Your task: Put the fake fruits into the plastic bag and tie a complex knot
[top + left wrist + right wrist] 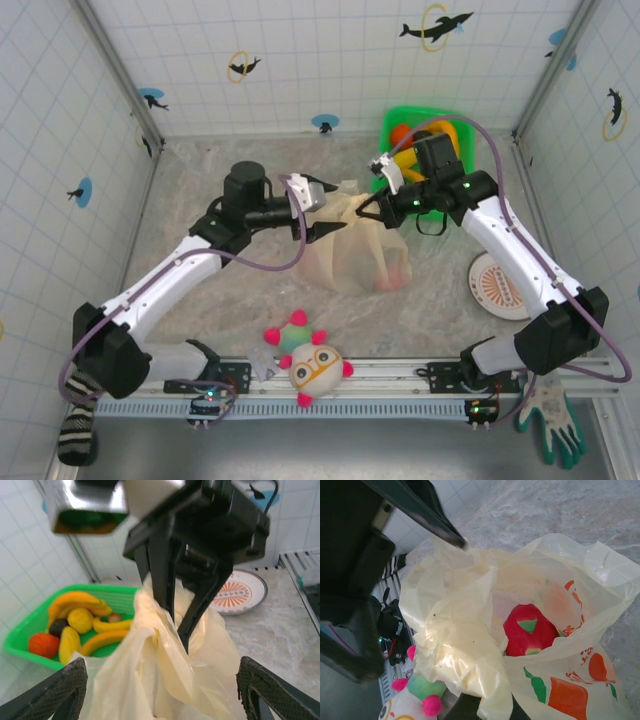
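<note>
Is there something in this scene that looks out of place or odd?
Yes. A striped sock and a white-green glove lie at the two near corners, far from the bag; they look stray.

Grey marbled tabletop [440, 310]. Centre: translucent pale-yellow plastic bag [350, 255]. Far right corner: green plastic basket [392, 130]. Right side: round white orange-patterned plate [495, 290]. Near edge: white plush ball with pink knobs [312, 365].

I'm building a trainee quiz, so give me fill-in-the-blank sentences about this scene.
The right tool is ___ on the plastic bag. The left tool stands ___. Inside the bag lies a ___ fruit. The bananas lie in the ___ basket.
Missing words: shut, open, red, green.
</note>
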Robot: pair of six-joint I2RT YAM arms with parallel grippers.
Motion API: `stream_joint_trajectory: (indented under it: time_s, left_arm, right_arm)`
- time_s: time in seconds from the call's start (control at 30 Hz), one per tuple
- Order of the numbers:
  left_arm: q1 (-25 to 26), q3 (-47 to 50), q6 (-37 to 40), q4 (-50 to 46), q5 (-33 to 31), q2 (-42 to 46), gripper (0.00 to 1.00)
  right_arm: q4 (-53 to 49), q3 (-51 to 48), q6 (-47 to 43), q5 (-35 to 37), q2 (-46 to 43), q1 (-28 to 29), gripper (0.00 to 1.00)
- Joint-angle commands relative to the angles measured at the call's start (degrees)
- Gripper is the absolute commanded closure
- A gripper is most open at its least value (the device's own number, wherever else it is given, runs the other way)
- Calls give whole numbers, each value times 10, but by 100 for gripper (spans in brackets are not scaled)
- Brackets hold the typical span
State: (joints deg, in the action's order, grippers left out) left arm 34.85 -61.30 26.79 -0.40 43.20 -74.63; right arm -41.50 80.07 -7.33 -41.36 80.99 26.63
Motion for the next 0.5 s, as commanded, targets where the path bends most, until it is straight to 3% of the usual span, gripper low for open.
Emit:
stream_joint_trajectory:
  time_s: [0.0, 0.13, 0.37, 0.47]
  left_arm:
    - [3, -25, 10, -27, -13, -19, 20]
    - [3, -38, 14, -35, -24, -39, 26]
    - [4, -56, 19, -46, -13, -60, 51]
    - [3, -58, 25, -57, -10, -64, 54]
  right_arm:
    - [17, 18, -6, 1, -9, 4, 94]
    - [13, 18, -15, -1, -9, 5, 94]
    - [-11, 21, -61, 3, -15, 6, 92]
    - [-7, 15, -77, -4, -26, 6, 91]
